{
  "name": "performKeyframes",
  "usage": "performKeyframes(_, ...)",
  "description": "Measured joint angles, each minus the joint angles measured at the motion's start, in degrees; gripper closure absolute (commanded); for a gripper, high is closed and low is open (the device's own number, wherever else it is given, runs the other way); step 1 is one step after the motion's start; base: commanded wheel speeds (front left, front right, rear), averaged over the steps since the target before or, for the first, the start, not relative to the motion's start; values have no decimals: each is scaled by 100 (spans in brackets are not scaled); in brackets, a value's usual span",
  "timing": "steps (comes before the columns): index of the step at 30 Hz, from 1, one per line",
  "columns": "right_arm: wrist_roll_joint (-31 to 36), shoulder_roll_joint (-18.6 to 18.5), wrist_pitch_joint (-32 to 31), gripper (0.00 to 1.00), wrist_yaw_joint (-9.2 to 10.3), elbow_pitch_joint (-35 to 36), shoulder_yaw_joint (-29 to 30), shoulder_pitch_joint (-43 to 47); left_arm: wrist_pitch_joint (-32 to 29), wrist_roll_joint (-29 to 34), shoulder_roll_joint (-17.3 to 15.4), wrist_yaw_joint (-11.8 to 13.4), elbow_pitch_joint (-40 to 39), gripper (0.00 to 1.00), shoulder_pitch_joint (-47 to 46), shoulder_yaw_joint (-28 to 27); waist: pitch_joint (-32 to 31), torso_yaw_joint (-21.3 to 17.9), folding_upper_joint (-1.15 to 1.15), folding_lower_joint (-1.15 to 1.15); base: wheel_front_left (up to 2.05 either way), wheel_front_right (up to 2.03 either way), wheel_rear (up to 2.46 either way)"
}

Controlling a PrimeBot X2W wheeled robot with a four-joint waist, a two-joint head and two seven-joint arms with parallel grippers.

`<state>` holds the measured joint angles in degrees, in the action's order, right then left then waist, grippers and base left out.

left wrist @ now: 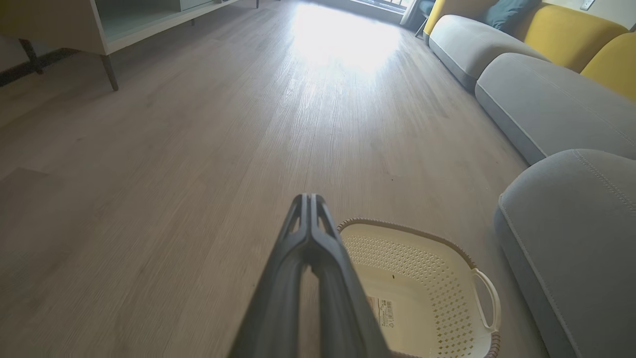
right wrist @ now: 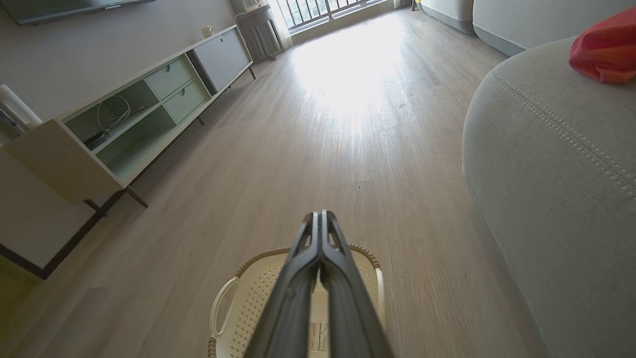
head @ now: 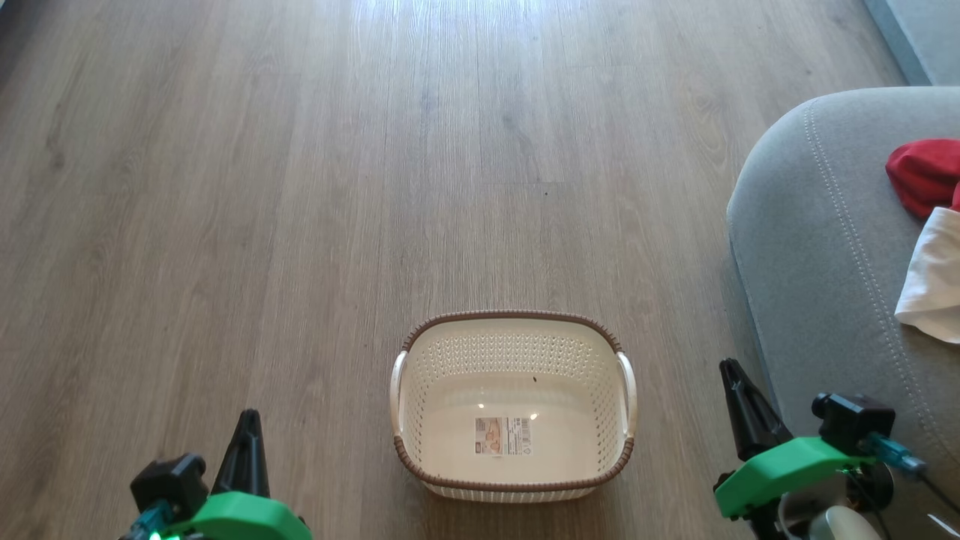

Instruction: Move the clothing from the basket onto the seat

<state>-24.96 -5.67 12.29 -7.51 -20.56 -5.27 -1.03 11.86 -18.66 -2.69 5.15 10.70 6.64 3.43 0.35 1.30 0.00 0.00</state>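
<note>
The cream basket (head: 513, 334) with a brown rim stands on the wood floor, with only a sticker showing on its base. The clothing lies on the grey seat (head: 817, 247) at the right: a red garment (head: 924, 174) and a white piece (head: 934, 279) beside it. My left gripper (head: 249, 416) is shut at the lower left, left of the basket, nothing between its fingers. My right gripper (head: 729, 367) is shut at the lower right, between basket and seat. In the left wrist view the left gripper (left wrist: 309, 197) sits beside the basket (left wrist: 447, 293). In the right wrist view the right gripper (right wrist: 319, 215) hangs over the basket (right wrist: 248, 288), with the red garment (right wrist: 603, 49) up on the seat (right wrist: 546, 164).
Wood floor (head: 300, 187) stretches ahead and to the left. A low TV cabinet (right wrist: 124, 124) on thin legs stands along the wall. More grey cushions (left wrist: 546, 99) with yellow backs (left wrist: 561, 30) run along the right side.
</note>
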Motion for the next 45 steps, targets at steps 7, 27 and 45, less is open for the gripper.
performKeyframes(7,-436,12,-132,100,0,31,92,-7,-96,-477,-2,-66,41,100,-77,-29,-1,-8,0,0,0,0,0)
performKeyframes(27,-1642,71,-477,100,0,103,313,-20,-430,-1816,-4,-299,133,100,-227,-163,-4,-32,0,0,0,0,0)
performKeyframes(45,-2679,105,-737,100,1,174,505,-76,-687,-2956,-7,-493,193,100,-361,-269,-7,-52,0,0,0,0,0)
